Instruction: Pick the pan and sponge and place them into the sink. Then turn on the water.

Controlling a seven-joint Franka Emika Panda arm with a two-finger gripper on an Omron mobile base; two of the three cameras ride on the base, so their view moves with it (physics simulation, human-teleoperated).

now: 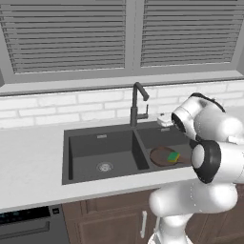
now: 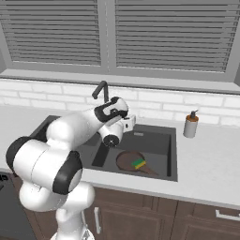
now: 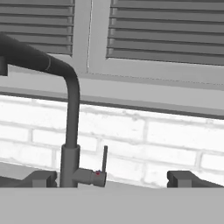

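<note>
While the pan (image 2: 131,161) lies flat, its handle points front-right.

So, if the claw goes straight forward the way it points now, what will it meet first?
Most likely the faucet lever: in the hand view it stands between the open claw fingertips, left of the middle. Behind it is the white brick wall. How near the lever is, is unclear.

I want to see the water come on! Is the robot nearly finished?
Nearly. The pan already lies in the sink, with the sponge on it. The open, empty gripper now faces the faucet and its handle. No water runs yet, so turning it on is left.
</note>
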